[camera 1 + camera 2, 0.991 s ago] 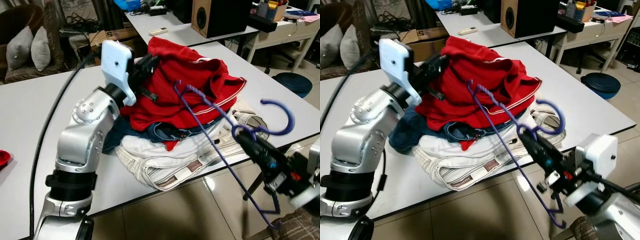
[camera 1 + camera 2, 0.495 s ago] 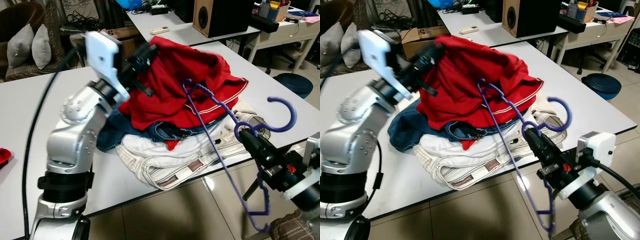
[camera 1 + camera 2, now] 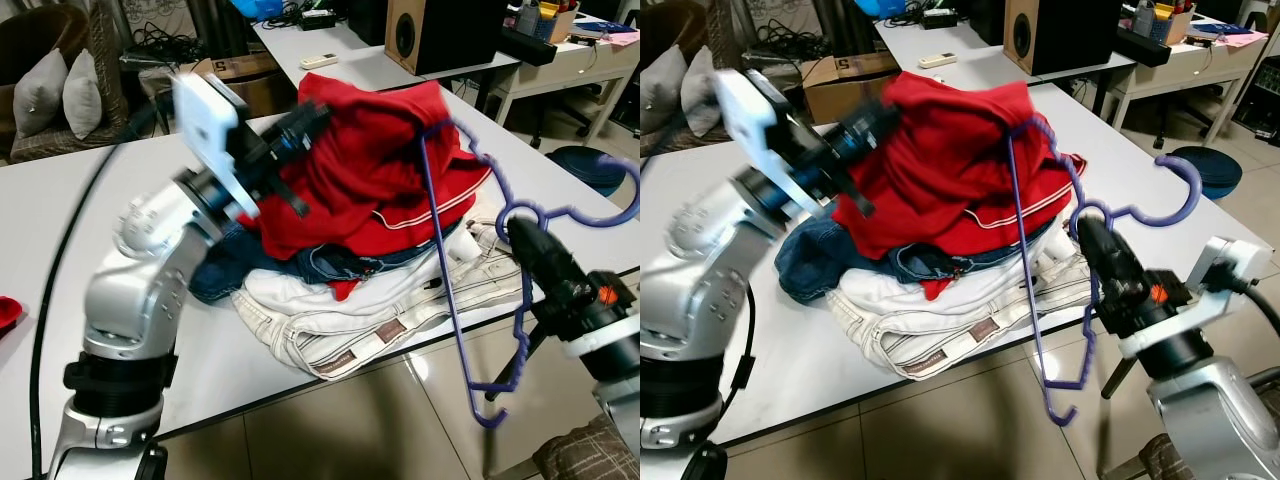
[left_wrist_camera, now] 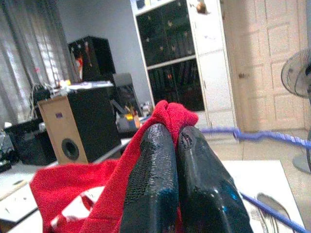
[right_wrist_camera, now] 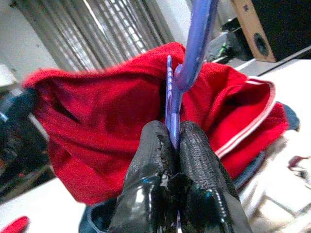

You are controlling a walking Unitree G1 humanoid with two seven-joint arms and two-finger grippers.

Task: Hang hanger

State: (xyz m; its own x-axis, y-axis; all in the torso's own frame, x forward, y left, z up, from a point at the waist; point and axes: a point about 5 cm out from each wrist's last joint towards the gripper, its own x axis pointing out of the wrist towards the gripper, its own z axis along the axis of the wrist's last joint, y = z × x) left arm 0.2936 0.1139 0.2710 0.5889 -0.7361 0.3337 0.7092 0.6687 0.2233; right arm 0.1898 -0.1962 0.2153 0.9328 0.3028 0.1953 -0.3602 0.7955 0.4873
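Note:
A purple hanger hangs off the table's front right edge, with my right gripper shut on its neck just below the hook. The hanger's upper shoulder reaches the raised edge of a red garment. My left gripper is shut on that garment and holds its left side up above a pile of clothes. In the left wrist view the fingertips pinch red cloth. In the right wrist view the hanger rises from my closed fingers before the red garment.
The pile, with white jeans and blue denim, lies on a white table. A second table with a speaker stands behind. A blue bin sits on the floor at right, cushions at far left.
My right gripper has swung the hanger upright and to the right, its shoulder now at the raised cloth. The left arm has shifted slightly, still holding the garment up.

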